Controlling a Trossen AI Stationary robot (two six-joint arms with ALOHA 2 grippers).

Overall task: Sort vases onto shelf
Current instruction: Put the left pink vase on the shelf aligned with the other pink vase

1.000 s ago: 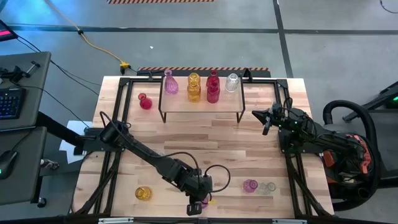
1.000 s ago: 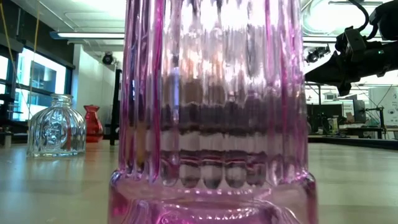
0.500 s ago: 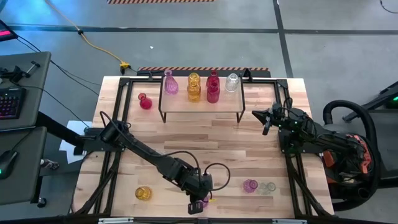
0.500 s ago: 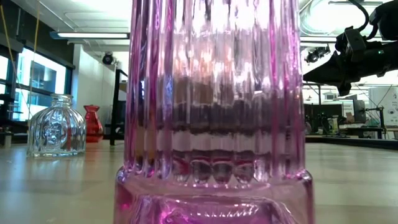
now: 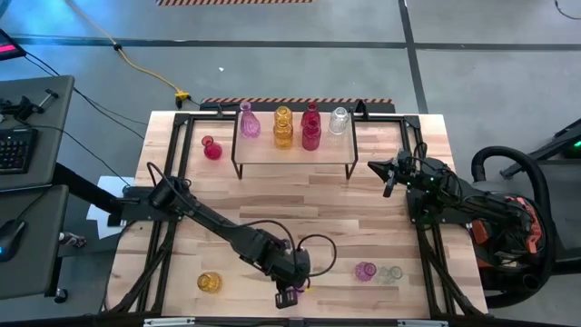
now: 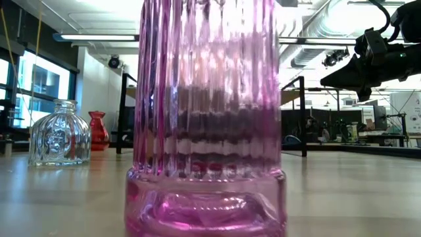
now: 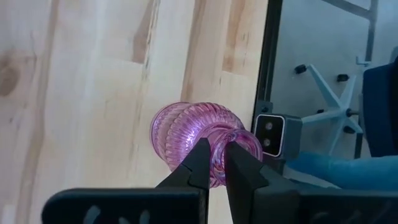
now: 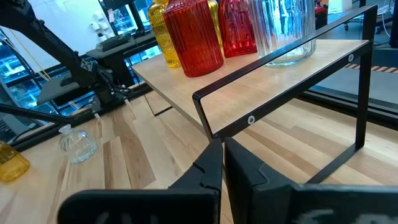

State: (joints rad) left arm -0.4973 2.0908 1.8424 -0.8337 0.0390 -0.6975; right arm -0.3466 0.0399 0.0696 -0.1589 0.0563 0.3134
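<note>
Down at the table's near edge, far from the shelf, the left gripper is pinching the rim of a pink vase. One finger looks tucked inside the mouth and the other outside the neck, so the thin lip is clamped between the two pads. That seems the only sensible hold on something this bulbous: the body is too wide and ribbed to span, the rim is not. The vase stands upright on the wood, right in front of the low camera, filling its view.

The left arm is stretched long and low, running diagonally from its base toward the near edge, wrist bent down over the vase.

On the shelf, a pink, an amber pair, a red pair and a clear vase stand in a row, colours grouped. A red vase waits on the table left of the shelf; an amber one and a pink-and-clear pair sit toward the near edge.

The right gripper, fingers pressed together and empty, is parked just right of the shelf, pointing at its frame.
</note>
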